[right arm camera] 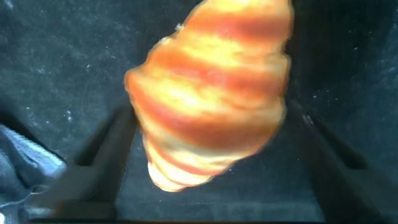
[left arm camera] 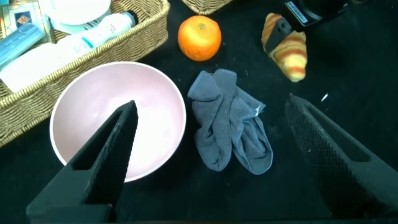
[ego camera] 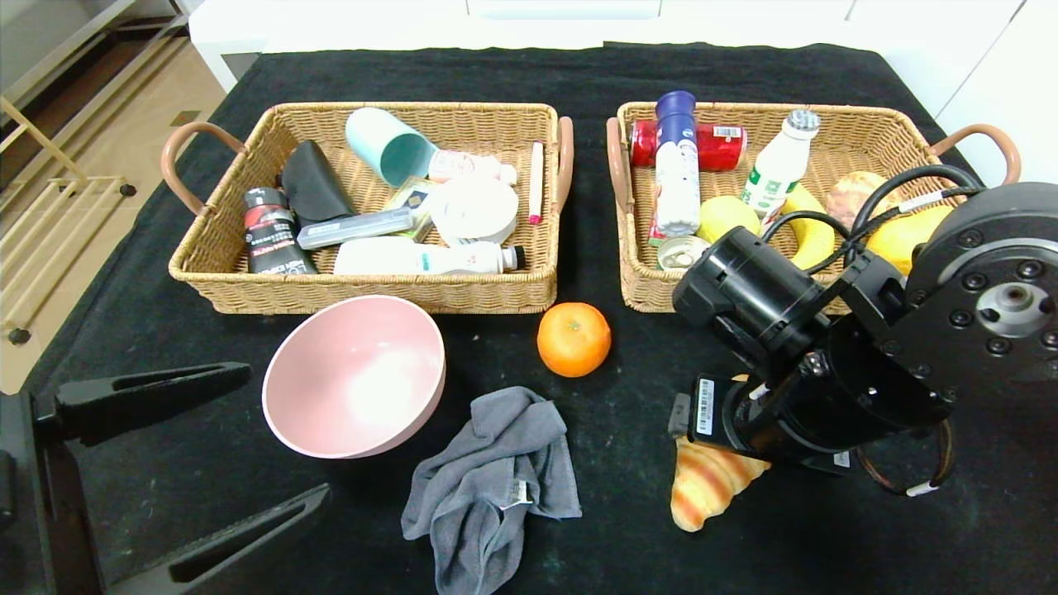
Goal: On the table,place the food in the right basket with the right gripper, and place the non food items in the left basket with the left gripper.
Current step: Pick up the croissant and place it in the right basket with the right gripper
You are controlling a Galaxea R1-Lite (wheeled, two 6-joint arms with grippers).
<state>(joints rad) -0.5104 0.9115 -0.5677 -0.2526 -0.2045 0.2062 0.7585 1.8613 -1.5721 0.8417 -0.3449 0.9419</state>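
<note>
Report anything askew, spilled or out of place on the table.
The pink bowl sits upright in front of the left basket. The grey cloth lies crumpled. Nothing looks spilled or broken.

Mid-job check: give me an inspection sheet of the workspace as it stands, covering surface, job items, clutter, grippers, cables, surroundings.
Surface: table under black cloth.
Job's things: orange, croissant, pink bowl and grey cloth lie on the cloth, outside the baskets. Left basket holds bottles, a teal cup and a dark pouch; right basket holds bottles, a red can, a tin and yellow fruit.
Clutter: nothing seen outside the baskets.
Grippers: left gripper open, near the bowl, holding nothing. Right gripper down over the croissant, fingers either side, not clamped.
Cables: black cables loop over the right arm.
Surroundings: white furniture behind, pale floor at the left.
</note>
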